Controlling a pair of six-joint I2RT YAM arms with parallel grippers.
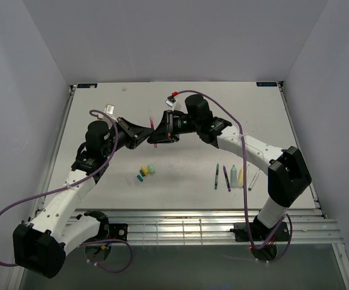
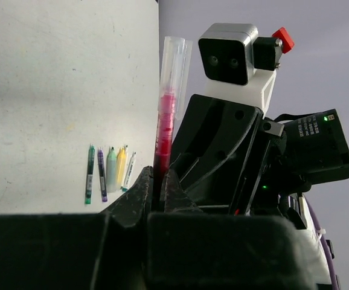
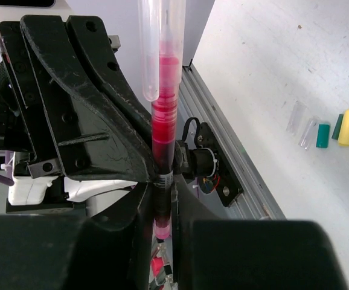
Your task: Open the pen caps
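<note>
Starting at the left, the left gripper (image 2: pixel 157 192) has its fingers closed tight on the red pen (image 2: pixel 164 121), low on the barrel, and holds it in the air over the middle of the table (image 1: pixel 186 178). On the table in front of it lie the loose caps (image 1: pixel 145 171) — yellow, light green and teal, close together. The pen stands between the two arms. Its clear cap (image 3: pixel 157 42) sits on the upper end, and no finger touches it as far as the views show. The right gripper (image 3: pixel 162 202) is also shut on the same barrel, just beside the left one, so both pinch the body and not the cap. Farther right, the row of pens (image 1: pixel 233 177) lies well apart from the arms.

The pen is probably very light and stiff, with smooth plastic that can slip or turn between hard fingers. The cap looks thin-walled and may crack if it is squeezed strongly. A good hold seems to be one gripper on the barrel near the seam and the other across the round sides of the cap — then a straight pull along the pen, without bending.
</note>
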